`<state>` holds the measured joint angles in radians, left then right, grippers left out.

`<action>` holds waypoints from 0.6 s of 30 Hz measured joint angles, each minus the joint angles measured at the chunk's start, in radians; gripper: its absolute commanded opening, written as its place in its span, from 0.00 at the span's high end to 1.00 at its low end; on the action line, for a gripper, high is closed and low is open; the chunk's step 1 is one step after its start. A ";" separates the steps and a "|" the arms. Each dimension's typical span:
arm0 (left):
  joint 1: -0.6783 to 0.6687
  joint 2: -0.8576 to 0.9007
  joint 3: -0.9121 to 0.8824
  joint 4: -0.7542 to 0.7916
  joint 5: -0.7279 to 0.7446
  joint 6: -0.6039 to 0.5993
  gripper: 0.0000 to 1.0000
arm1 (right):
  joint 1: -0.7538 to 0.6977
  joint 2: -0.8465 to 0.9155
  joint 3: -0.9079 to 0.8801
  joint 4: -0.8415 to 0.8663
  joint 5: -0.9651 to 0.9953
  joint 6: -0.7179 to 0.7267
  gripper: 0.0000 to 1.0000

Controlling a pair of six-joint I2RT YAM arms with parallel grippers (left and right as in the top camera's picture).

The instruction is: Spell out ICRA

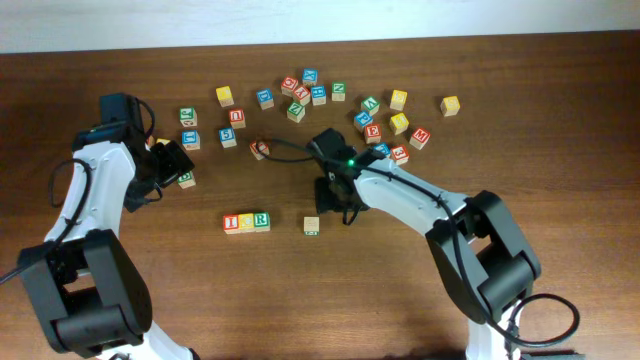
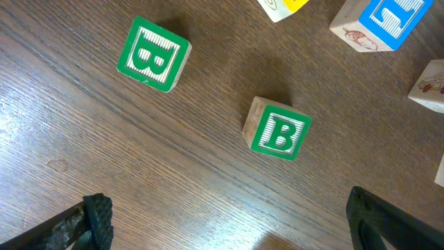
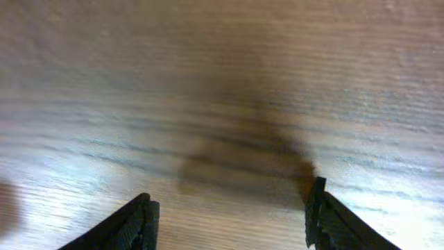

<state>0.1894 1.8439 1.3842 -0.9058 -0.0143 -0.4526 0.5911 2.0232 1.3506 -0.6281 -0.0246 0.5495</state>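
R arm stretched to mid table (image 1: 390, 300); R gripper (image 3: 232, 212) part-open, empty, over bare wood. L gripper (image 2: 227, 215) wide open, empty, near green B cube (image 2: 279, 132).

A dark brown wooden table (image 1: 560, 130) with a fine grain fills the view — a pale strip (image 1: 320, 20) runs beyond its far edge, wall or floor unclear. Soft glare sheens the wood.
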 measured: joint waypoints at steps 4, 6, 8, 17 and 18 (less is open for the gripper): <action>0.000 0.000 0.000 0.000 0.000 0.000 0.01 | -0.006 0.000 -0.003 0.141 -0.146 0.001 0.38; 0.000 0.000 0.000 0.000 0.000 0.000 0.01 | -0.002 0.000 -0.003 0.162 -0.201 0.001 0.38; 0.000 0.000 0.000 0.000 0.000 0.000 0.01 | 0.006 0.000 -0.003 0.155 -0.237 0.001 0.38; 0.000 0.000 0.000 0.000 0.000 0.000 0.01 | 0.071 -0.002 -0.001 0.024 -0.229 0.003 0.50; 0.000 0.000 0.000 0.000 0.000 0.000 0.01 | 0.072 -0.002 -0.001 0.008 -0.223 0.002 0.56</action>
<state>0.1894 1.8439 1.3842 -0.9054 -0.0143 -0.4526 0.6632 2.0216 1.3499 -0.6205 -0.2474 0.5514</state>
